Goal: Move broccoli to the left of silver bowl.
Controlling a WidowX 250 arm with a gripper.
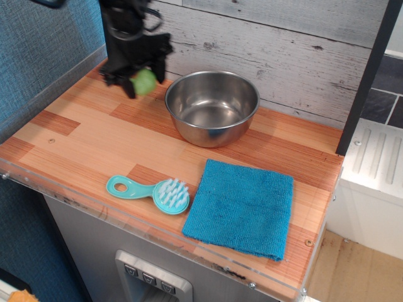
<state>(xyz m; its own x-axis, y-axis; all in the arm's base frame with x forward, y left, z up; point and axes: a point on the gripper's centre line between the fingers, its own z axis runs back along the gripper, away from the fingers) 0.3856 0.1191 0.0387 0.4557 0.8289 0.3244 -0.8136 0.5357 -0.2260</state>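
The light-green broccoli (145,81) hangs between the black fingers of my gripper (142,80), which is shut on it just above the wooden counter. It sits immediately left of the silver bowl (212,107), close to the bowl's left rim but apart from it. The bowl stands upright and empty near the back wall. My arm comes down from the top left and hides the back corner behind it.
A teal brush (151,191) lies near the front edge. A blue cloth (241,206) lies flat at the front right. The wooden counter (75,138) ends in a clear strip at the front; a dark post (368,75) stands at the back right.
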